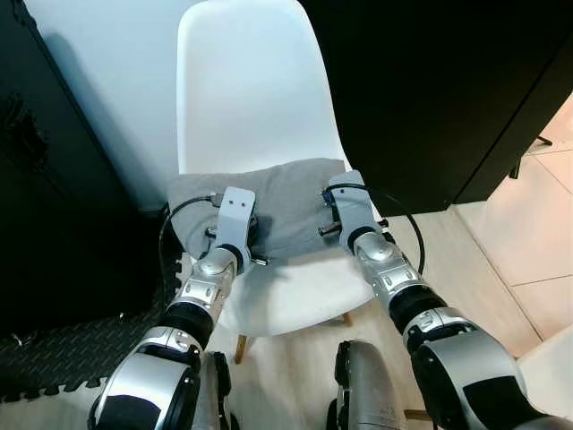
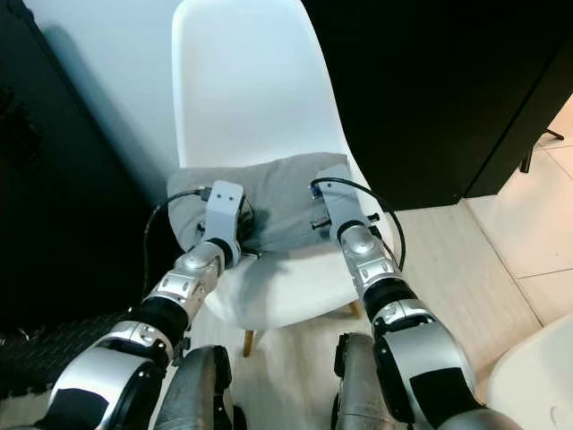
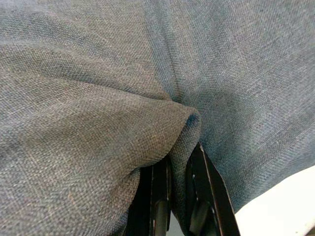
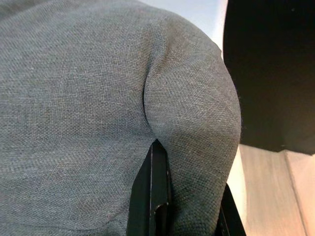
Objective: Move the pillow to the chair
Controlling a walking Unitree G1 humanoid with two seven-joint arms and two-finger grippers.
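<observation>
Firmly pinched, a fold of the grey pillow [image 3: 98, 123] sits between the two black fingers [image 3: 157, 196] of the left gripper [image 3: 178, 196], the weave bunching into a ridge just above the tips; the right gripper [image 4: 184, 196] is likewise clamped on the cushion's bulging corner, one finger [image 4: 152, 191] pressed flat against the fabric and the other mostly hidden behind it. Seen from the head camera, both silver arms reach forward side by side, the left gripper [image 1: 235, 224] on the pillow's near left part and the right gripper [image 1: 345, 210] at its right end; the pillow [image 1: 282, 202] lies across the seat of a white moulded chair [image 1: 251, 90], toward the backrest. Beyond the chair stand a pale wall [image 1: 107, 81] and black cabinets [image 1: 448, 81]; light wood flooring [image 1: 466, 260] runs beneath, with a dark textured mat [image 1: 63, 349] to the robot's left.
</observation>
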